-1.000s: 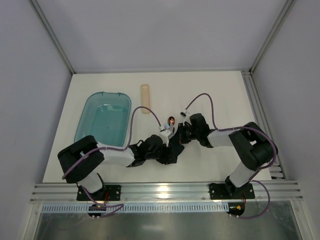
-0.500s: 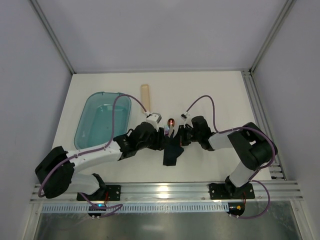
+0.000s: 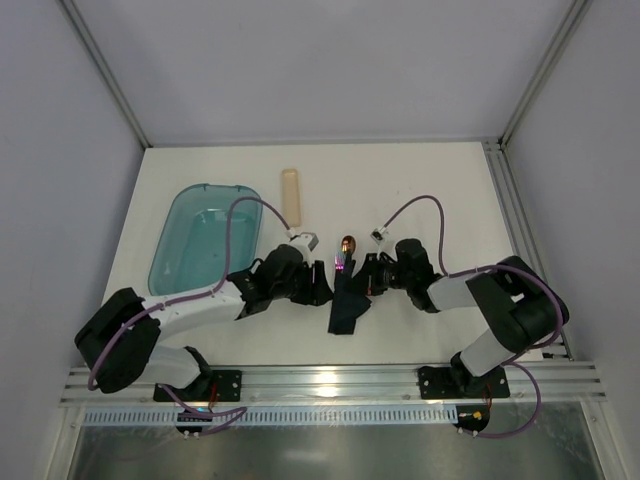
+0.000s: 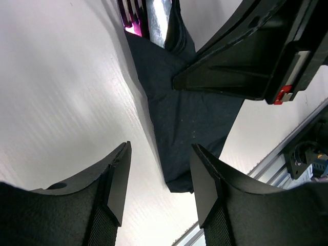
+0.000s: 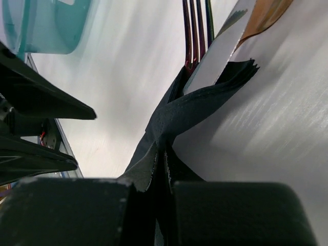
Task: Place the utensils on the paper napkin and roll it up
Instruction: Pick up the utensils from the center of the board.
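Paper napkin [image 3: 343, 310] lies folded into a long, narrow bundle on the bench [image 3: 450, 200], right of the teal tub [image 3: 205, 240] and well apart from it. The right tool [image 3: 364, 284] is closed, pinching a fold on the side of the bundle away from the tub. The left tool [image 3: 321, 283] stands on the tub side, jaws apart, gripping nothing. The utensils [image 3: 345, 252] poke from the bundle's far end, in line with its long axis, heads pointing away from the arm bases.

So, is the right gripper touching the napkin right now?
Touching. The right wrist view shows the right gripper shut on a raised fold of the paper napkin, the dark paper pinched between its two fingers.
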Available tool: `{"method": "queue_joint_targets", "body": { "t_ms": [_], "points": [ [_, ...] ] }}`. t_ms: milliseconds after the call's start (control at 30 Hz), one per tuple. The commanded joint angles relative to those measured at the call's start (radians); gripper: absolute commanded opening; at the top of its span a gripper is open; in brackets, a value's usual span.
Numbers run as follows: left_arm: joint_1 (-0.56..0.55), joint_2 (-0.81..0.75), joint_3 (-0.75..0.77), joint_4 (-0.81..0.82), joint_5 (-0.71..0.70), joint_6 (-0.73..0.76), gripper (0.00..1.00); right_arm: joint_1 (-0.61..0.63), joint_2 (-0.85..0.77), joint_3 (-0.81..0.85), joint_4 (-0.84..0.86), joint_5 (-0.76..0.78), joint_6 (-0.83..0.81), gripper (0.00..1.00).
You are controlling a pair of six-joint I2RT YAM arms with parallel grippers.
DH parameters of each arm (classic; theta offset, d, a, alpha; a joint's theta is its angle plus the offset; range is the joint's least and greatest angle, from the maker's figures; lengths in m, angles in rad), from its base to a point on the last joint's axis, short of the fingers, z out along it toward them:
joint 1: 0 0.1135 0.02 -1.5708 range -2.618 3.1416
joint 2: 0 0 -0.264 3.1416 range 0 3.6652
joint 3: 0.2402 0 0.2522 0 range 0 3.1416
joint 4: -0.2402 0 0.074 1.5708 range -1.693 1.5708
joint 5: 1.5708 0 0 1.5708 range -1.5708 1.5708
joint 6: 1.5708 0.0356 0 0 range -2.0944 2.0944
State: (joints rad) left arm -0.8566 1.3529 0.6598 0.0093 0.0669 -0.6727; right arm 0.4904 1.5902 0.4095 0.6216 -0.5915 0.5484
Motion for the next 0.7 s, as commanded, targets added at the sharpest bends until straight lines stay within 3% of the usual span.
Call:
{"method": "queue_joint_targets", "body": {
  "t_ms": [0, 167, 433, 667],
  "points": [
    [0.008, 0.000, -0.031, 0.099, 0.086, 0.010, 0.54, -0.003, -0.071, -0.012, 0.154, -0.014, -0.022, 0.04],
    [0.019, 0.032, -0.055, 0.138, 0.122, 0.016, 0.58, -0.003, -0.073, -0.024, 0.213, -0.008, -0.022, 0.04],
    [0.079, 0.109, -0.141, 0.394, 0.280, 0.010, 0.61, -0.004, -0.042, -0.080, 0.421, -0.033, 0.028, 0.04],
    [0.087, 0.183, -0.134, 0.487, 0.361, 0.048, 0.64, -0.003, -0.018, -0.107, 0.526, -0.079, 0.061, 0.04]
  ]
}}
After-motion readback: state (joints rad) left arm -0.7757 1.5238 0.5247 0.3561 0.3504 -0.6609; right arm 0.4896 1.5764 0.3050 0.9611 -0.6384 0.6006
